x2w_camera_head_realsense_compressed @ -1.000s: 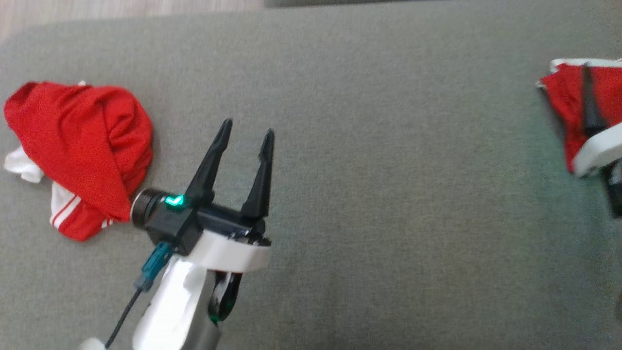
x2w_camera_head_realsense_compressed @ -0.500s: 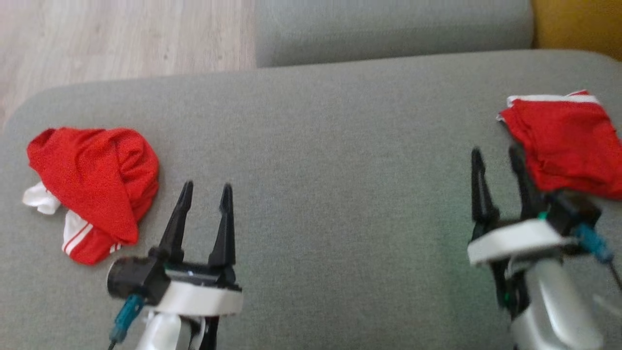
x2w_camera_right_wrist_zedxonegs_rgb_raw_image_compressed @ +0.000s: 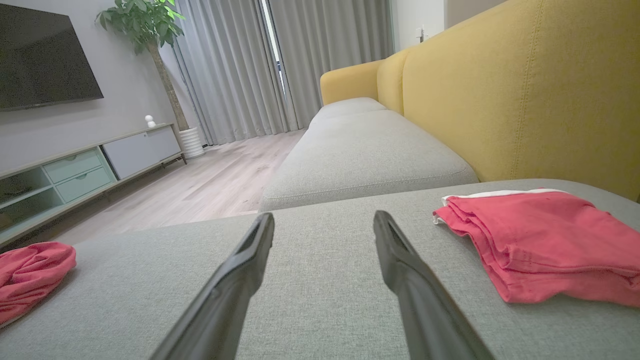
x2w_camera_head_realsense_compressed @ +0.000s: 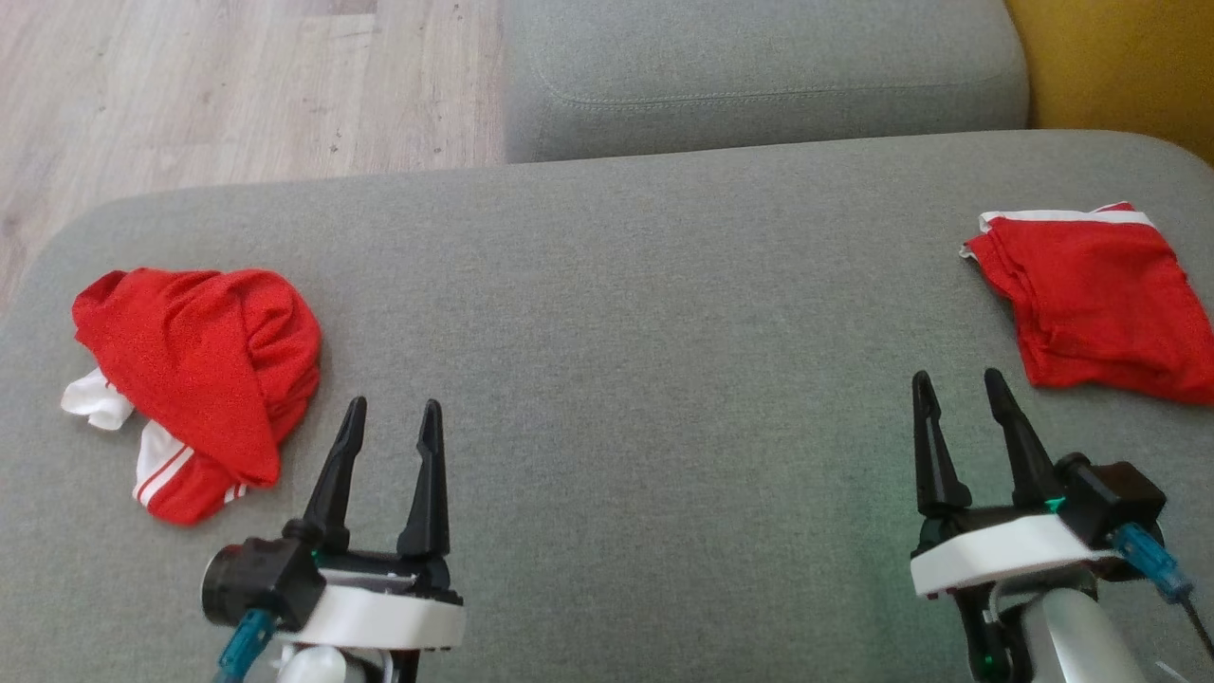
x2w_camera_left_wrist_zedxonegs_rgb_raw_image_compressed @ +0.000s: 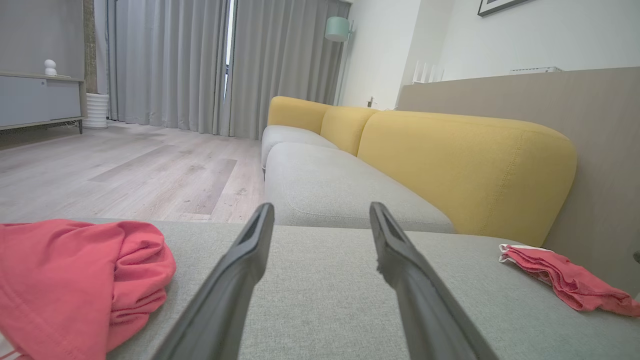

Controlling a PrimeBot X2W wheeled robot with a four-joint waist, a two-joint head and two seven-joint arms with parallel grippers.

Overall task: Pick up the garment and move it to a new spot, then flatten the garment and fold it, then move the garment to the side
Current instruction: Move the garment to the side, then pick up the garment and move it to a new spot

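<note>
Your left end effector sits at the lower left over the wide grey fabric sofa seat. Its two dark fingers are spread apart with nothing between them. Your right end effector sits at the lower right, its fingers likewise parted and empty. Both point away from you, towards the second grey cushion that butts against the far edge of the seat.

The crumpled red jersey garment with white stripes lies bunched in a heap on the left part of the seat, just beside the left end effector's outer finger but apart from it. The folded red garment with a white edge lies flat at the far right of the seat, just beyond the right end effector's fingertips and not touching them. The middle of the seat between the two garments is bare fabric.

You see the yellow backrest at the upper right and the pale wooden floor at the upper left.
</note>
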